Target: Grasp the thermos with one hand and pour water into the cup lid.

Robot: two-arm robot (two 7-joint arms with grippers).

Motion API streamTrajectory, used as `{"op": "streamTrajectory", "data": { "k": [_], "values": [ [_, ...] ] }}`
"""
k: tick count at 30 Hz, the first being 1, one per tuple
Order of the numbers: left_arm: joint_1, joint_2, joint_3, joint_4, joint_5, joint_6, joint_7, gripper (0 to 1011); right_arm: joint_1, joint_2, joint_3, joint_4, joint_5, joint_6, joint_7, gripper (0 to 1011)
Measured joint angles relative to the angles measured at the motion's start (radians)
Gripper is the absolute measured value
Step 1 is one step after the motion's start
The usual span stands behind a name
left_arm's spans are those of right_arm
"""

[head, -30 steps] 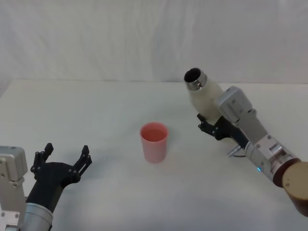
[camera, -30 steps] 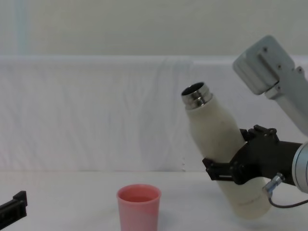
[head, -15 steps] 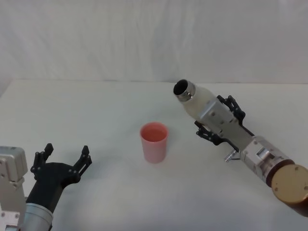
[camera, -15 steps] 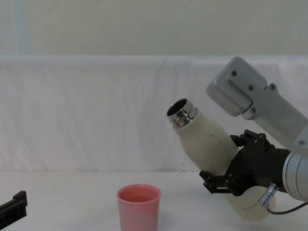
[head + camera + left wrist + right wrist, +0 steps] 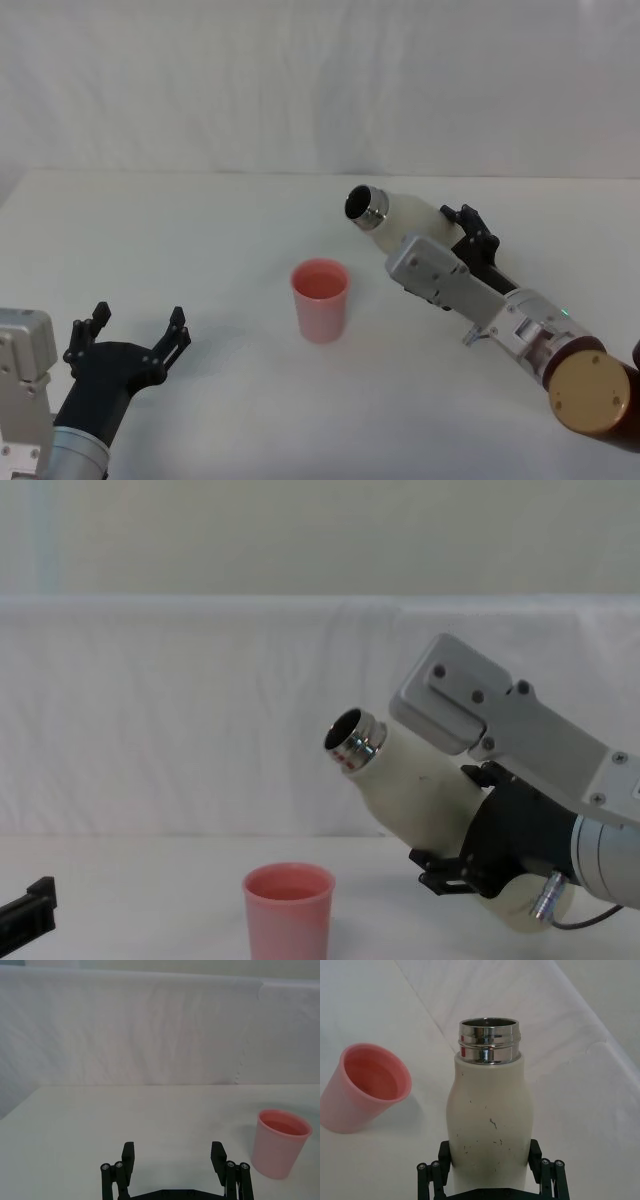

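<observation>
- Head view: a plain white worktop (image 5: 200, 220) is seen, backed by a draped white cloth (image 5: 300, 80) forming the rear wall.
- The thermos (image 5: 400, 215) is clamped about its body by the right end effector (image 5: 455, 245) and is held tilted, its open steel neck aimed at the cup lid (image 5: 320, 298).
- The cup lid is stood upright at mid-worktop, apart from the thermos.
- The left end effector (image 5: 135, 335) is rested low at the near left, fingers spread wide and holding nothing.

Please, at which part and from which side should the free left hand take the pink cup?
Grip the cup lid at mid-wall, coming level from the robot's left. It stands upright and tapered, its left side is unobstructed, and the open left hand lies there. The thermos, tilted in the right hand, is above its right.
</observation>
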Motion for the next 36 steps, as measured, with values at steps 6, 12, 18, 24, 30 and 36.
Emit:
{"op": "streamTrajectory", "data": {
  "k": [6, 12, 18, 24, 30, 36],
  "values": [
    [0.000, 0.000, 0.000, 0.000, 0.000, 0.000, 0.000, 1001, 0.003, 0.006, -0.010, -0.001, -0.045, 0.004, 0.008, 952],
    [0.000, 0.000, 0.000, 0.000, 0.000, 0.000, 0.000, 1001, 0.003, 0.010, -0.013, -0.009, -0.075, 0.008, 0.016, 952],
    [0.000, 0.000, 0.000, 0.000, 0.000, 0.000, 0.000, 1001, 0.003, 0.014, -0.020, -0.011, -0.110, 0.011, 0.021, 952],
    [0.000, 0.000, 0.000, 0.000, 0.000, 0.000, 0.000, 1001, 0.008, 0.018, -0.034, -0.009, -0.149, 0.015, 0.026, 952],
    [0.000, 0.000, 0.000, 0.000, 0.000, 0.000, 0.000, 1001, 0.015, 0.021, -0.044, -0.005, -0.179, 0.017, 0.032, 952],
    [0.000, 0.000, 0.000, 0.000, 0.000, 0.000, 0.000, 1001, 0.020, 0.026, -0.056, -0.004, -0.212, 0.019, 0.038, 951]
  ]
}}
